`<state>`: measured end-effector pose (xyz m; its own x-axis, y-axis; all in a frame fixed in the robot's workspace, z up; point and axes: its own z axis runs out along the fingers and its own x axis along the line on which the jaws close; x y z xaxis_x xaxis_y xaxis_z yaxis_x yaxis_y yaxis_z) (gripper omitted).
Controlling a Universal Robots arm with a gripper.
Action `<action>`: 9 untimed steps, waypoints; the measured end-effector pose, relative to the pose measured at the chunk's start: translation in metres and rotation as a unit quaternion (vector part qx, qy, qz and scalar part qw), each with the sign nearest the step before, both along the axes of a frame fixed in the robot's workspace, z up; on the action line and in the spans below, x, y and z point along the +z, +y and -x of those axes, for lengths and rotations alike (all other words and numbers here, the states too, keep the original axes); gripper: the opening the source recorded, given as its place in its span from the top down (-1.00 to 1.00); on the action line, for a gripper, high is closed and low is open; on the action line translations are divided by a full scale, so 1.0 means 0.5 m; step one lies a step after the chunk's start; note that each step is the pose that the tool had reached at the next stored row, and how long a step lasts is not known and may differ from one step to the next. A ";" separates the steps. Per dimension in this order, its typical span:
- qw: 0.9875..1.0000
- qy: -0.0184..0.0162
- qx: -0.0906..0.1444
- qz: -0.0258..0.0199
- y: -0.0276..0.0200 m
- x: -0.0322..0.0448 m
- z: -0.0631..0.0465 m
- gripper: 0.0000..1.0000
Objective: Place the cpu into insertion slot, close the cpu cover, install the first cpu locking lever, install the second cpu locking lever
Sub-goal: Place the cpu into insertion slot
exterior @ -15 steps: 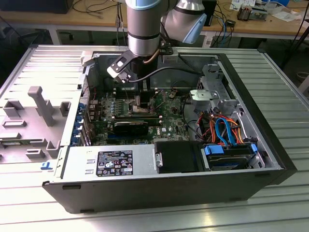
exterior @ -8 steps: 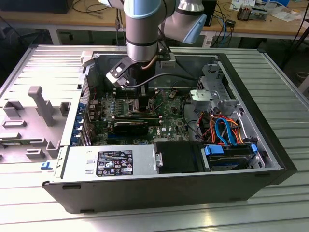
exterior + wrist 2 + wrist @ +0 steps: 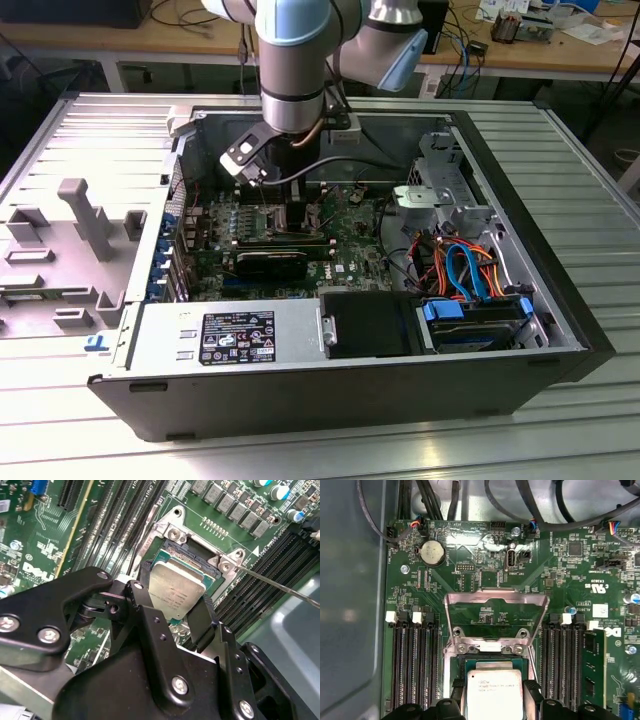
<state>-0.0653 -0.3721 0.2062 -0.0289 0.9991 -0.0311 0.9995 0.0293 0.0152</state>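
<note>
Exterior view, from its left to its right: a grey plastic fixture (image 3: 85, 215) lies on the ribbed metal table (image 3: 580, 180). Next comes the open computer case (image 3: 300, 400), with the arm (image 3: 292, 60) reaching straight down into it over the green board (image 3: 350, 265). A boxy power supply (image 3: 230, 335) sits along the case's near wall. A drive cage (image 3: 450, 200) with blue and orange cables (image 3: 465, 270) takes up the end at the exterior view's right.

In the second wrist view the gripper (image 3: 172, 592) is part open around the chip (image 3: 177, 592), its black fingers (image 3: 200, 620) pinching two opposite edges. The chip's dull silver face is up and slightly tilted. It sits right over the socket (image 3: 175, 555), whose dark frame shows past its far edges; whether it is fully seated cannot be told. A thin metal lever (image 3: 280, 585) runs out from the socket's corner bracket, angling away over the memory slots (image 3: 250, 605).

In the first wrist view, memory slots flank the socket on both sides. The cover plate (image 3: 495, 599) stands raised open on the side of the chip away from the gripper, hinged at the socket's edge, with green board showing through its cut-out. A round coin battery (image 3: 432, 553) lies on the board beyond the cover plate.
</note>
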 end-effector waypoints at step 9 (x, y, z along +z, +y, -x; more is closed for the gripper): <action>1.000 0.000 -0.006 0.000 0.0121 -0.014 0.004 -0.09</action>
